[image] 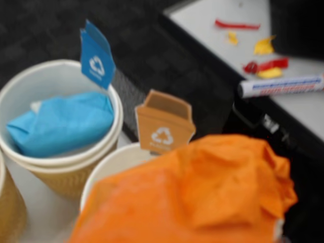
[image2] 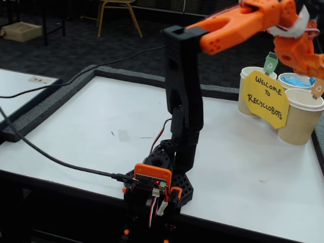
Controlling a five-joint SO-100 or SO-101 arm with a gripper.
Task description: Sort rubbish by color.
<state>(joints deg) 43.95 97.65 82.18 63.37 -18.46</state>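
An orange crumpled paper wad (image: 202, 197) fills the lower right of the wrist view, hanging close to the camera above the rim of a paper cup (image: 109, 164) with an orange recycling tag (image: 163, 124). A light blue wad (image: 61, 124) lies inside the neighbouring cup (image: 66, 177), which carries a blue tag (image: 96, 55). In the fixed view my gripper (image2: 306, 61) reaches over the cups at the top right. Its fingers are hidden by the wad in the wrist view, and the wad looks held. The blue wad (image2: 299, 81) shows in the rear cup.
A third cup (image2: 248, 96) with a green tag (image2: 271, 63) stands at the left of the group, behind a yellow sign (image2: 266, 98). Beyond the black table border lie a marker (image: 281, 86) and red and yellow scraps (image: 263, 55). The arm base (image2: 157, 182) sits at the table's front edge.
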